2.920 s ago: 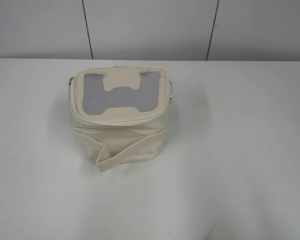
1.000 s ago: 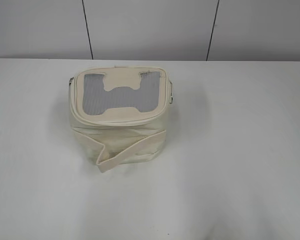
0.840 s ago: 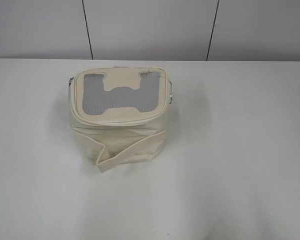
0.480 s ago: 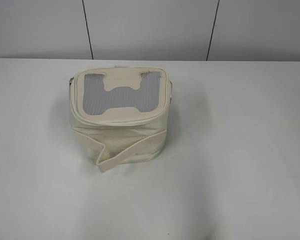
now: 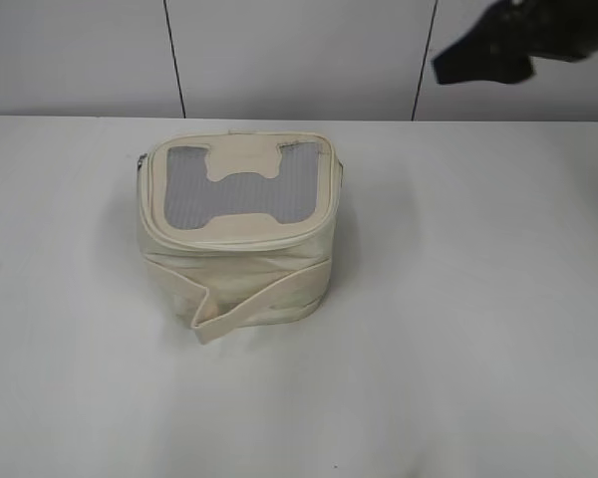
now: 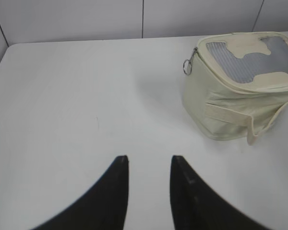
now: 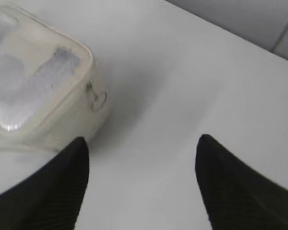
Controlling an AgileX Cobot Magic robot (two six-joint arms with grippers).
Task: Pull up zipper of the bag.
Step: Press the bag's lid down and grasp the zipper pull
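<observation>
- Right gripper [image 7: 141, 143] is hanging above the table with its two dark fingers [image 7: 53, 191] spread wide apart, holding nothing; in the exterior view only a dark blurred piece of this arm [image 5: 498, 45] is showing, at the far right, in front of the wall.
- Left gripper [image 6: 149, 163] is hovering over bare table, well apart from the bag, with its two dark fingers [image 6: 113, 191] parted by a narrow gap and nothing sitting between them.
- White table [image 5: 478, 299] is filling most of each view, with a pale paneled wall [image 5: 299, 50] standing along its far edge.
- Bag [image 5: 234, 234], small, boxy and cream-white, is sitting upright on the table, left of centre in the exterior view; neither gripper is touching it.
- Its cream top panel is facing up, carrying an H-shaped window of grey mesh.
- Wide cream strap [image 5: 264, 294] is wrapping across the near side of the bag, with one loose end sticking out at the lower left.
- Zipper [image 5: 234, 244] is running as a cream line around the top rim of the bag.
- One silver ring pull [image 6: 187, 66] is hanging at the bag's left upper corner, seen clearly by the left wrist camera.
- A second ring pull [image 7: 98, 100] is hanging on the bag's right side, just below the rim, blurred in the right wrist view.
</observation>
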